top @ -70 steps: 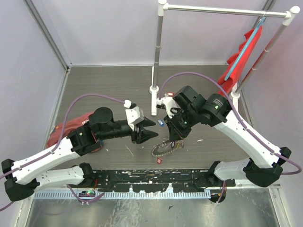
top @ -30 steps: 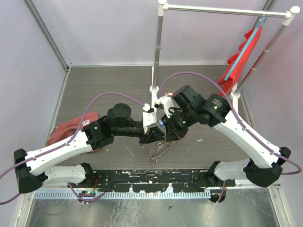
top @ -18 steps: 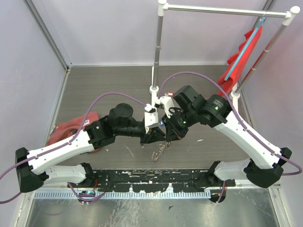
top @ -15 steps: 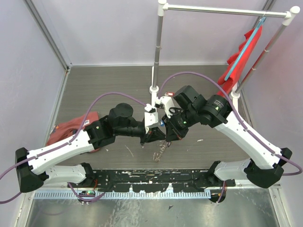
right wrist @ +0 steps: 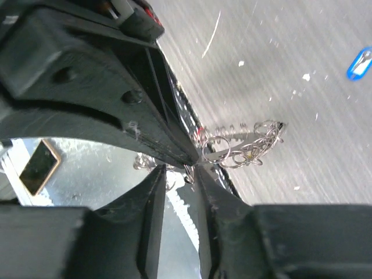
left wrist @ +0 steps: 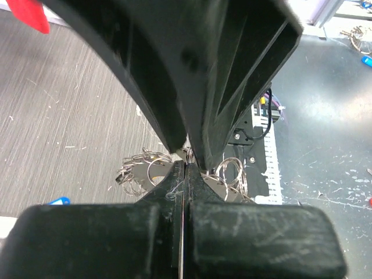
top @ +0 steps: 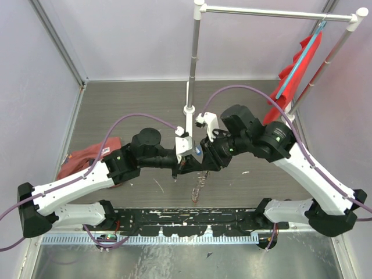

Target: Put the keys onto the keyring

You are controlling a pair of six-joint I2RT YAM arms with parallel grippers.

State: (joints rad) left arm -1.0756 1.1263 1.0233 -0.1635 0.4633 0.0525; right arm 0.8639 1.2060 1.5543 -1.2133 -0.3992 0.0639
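The keyring (top: 197, 186), a jagged silvery loop carrying smaller rings, hangs off the table just under both grippers. My left gripper (top: 187, 167) is shut on its upper edge; in the left wrist view its fingertips (left wrist: 185, 164) meet with wire between them and the keyring (left wrist: 142, 172) spreads out behind. My right gripper (top: 203, 163) faces it and stands open. In the right wrist view the right gripper (right wrist: 180, 174) has a bit of the keyring (right wrist: 247, 144) dangling in its gap, untouched. One blue-headed key (right wrist: 359, 63) lies on the table beyond.
A crumpled red cloth (top: 87, 158) lies at the left under my left arm. A white stand pole (top: 190, 75) rises behind the grippers, and a red cloth (top: 299, 61) hangs from its rail at the right. A black strip (top: 192, 218) runs along the near edge.
My left gripper closed on the keyring. My right gripper let go and opened, its arm drawing slightly right. The keyring now dangles narrow from the left fingertips.
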